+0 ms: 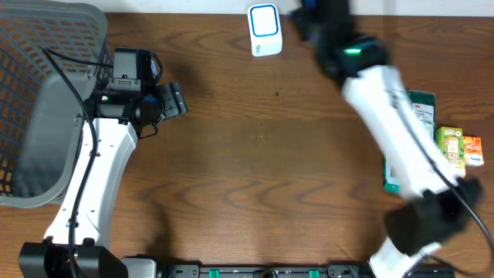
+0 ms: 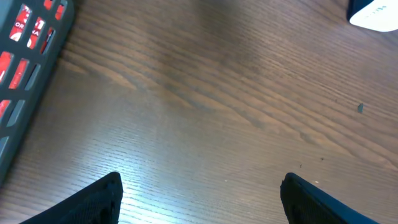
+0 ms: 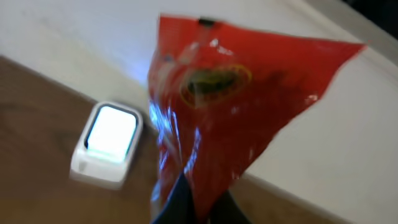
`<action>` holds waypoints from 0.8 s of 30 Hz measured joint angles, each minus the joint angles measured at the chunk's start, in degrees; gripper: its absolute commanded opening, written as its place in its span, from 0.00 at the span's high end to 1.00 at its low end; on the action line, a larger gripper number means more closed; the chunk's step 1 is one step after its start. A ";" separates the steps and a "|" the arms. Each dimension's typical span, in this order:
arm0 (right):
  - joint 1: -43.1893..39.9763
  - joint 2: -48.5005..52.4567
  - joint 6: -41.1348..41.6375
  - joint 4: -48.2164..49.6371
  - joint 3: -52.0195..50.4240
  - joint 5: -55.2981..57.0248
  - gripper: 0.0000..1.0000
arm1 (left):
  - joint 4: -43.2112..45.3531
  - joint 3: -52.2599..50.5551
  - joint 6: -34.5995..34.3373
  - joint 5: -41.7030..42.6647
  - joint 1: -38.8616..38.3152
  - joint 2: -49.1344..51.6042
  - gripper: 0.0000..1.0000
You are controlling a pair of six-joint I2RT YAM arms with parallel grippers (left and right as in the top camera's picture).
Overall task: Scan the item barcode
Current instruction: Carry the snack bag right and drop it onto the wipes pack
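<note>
I'm watching the right gripper pinching the red packet. Its jaws are closed tight on the packet's narrow bottom end. The packet is hanging in the air, not lying on the table.

In the right wrist view the packet's long axis is running straight away from the fingers. It is fanning out wide at the far end and leaning slightly to the right. A printed face with a dark oval logo is facing the wrist camera. The shot is blurring, so I'm not reading any print or barcode.

The scanner is sitting on the table to the left of the packet in that view, with its lit window facing up. I'm seeing it near the packet, but I cannot tell whether they are touching. In the overhead view the scanner is standing at the far edge. The right arm is reaching up just beside it, and the packet itself isn't showing there.

The left gripper is hovering over bare wood with jaws spread wide, gripping nothing. It is next to the grey basket.

A green box and small cartons are lying on the right side.
</note>
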 measured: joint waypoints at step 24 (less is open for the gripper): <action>-41.13 3.21 14.95 -34.80 -12.57 -19.89 0.34 | -0.02 0.00 0.00 0.00 0.00 0.00 0.18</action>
